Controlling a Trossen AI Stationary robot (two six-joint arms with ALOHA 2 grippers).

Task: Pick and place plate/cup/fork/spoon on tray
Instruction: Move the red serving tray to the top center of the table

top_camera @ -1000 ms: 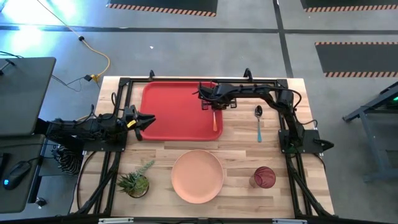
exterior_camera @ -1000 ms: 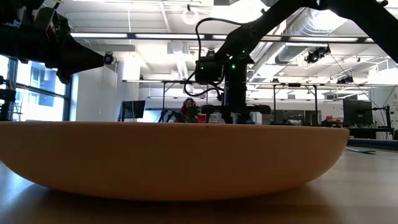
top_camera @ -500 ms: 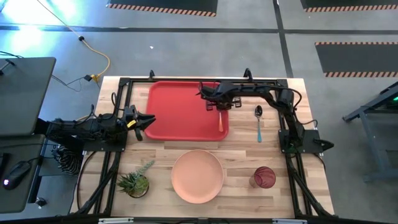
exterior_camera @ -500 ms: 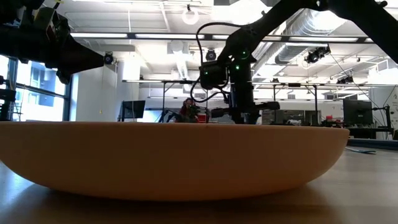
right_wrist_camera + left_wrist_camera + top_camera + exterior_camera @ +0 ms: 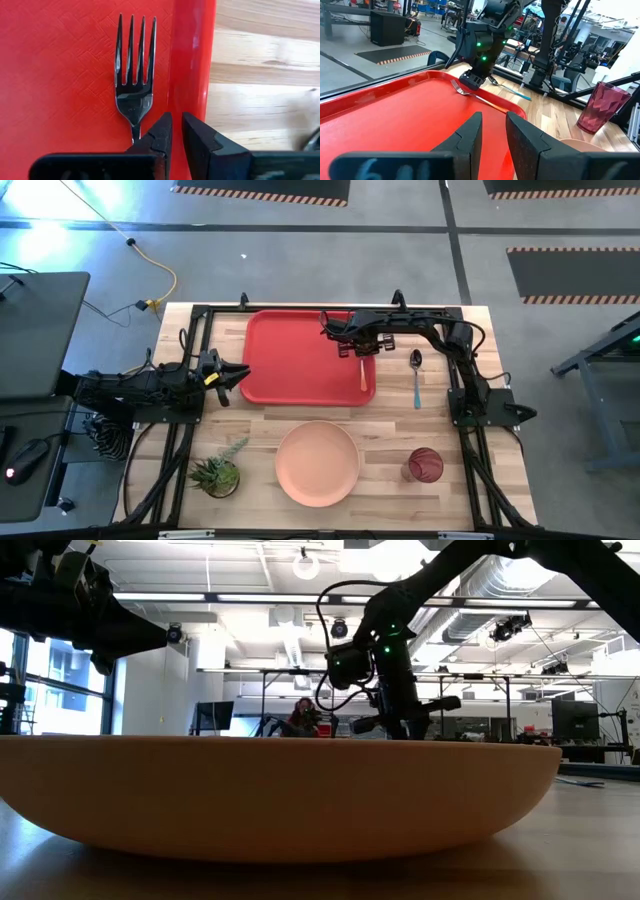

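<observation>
The right gripper (image 5: 352,340) has its fingers (image 5: 160,135) drawn nearly together, with only a thin slit between them, just beside the neck of the fork (image 5: 362,370), at the inner side of the tray's right rim; they do not pinch the fork. The fork lies flat inside the tray (image 5: 290,360), along the rim at 3 o'clock, tines (image 5: 135,55) toward the table's far edge and orange handle toward the near edge.

Against the earlier high views, the tray has slid toward 3 o'clock: its right rim has moved much nearer the spoon (image 5: 416,375), and the fork and right gripper have shifted the same way with it.

The spoon lies on the wood just beyond the tray, at 3 o'clock from it, not touching. The plate (image 5: 317,463) sits at 6 o'clock from the tray, and the cup (image 5: 423,465) stands at 3 o'clock from the plate; both are where they were.

The left gripper (image 5: 236,373) waits at the tray's 9 o'clock side, unmoved, its fingers (image 5: 470,135) slightly spread and holding nothing.
</observation>
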